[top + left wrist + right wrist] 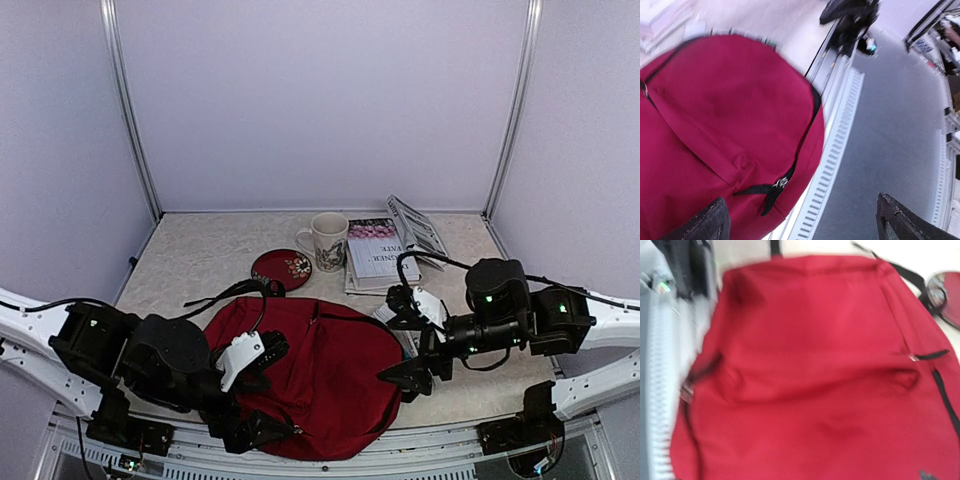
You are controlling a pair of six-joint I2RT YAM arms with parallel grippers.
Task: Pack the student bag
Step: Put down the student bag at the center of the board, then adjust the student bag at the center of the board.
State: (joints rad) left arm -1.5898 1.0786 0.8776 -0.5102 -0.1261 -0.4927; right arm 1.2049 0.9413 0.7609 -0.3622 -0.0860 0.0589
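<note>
The student bag (320, 380) lies flat on the near part of the table (200, 250), between the two arms, and its near rim reaches the ribbed white rail at the table's edge. It is one dark-red bag. Its long axis seems to run roughly left to right, slightly skewed. The end with the black straps (235, 292) points far-left, and the rounded end points near-right. One zipper pull (780, 183) shows on the rim by the rail, and the flap looks closed. The left gripper (262, 390) hangs over the bag's left part. Its two fingers (710, 222) are spread wide, and nothing is between them. The right gripper (402, 340) sits at the bag's right edge. From above its jaws also look spread and hold nothing, but its own wrist view is blurred and shows almost none of them. Just beyond the strap end lies one round red disc (282, 268) with a flower pattern. Behind it stands one white mug (326, 240), upright. Right of the mug is a small stack of books (375, 255), too close-packed to count. One striped booklet (415, 225) lies tilted at the stack's far-right corner. One white object (428, 303) shows under the right arm, too hidden to name.
</note>
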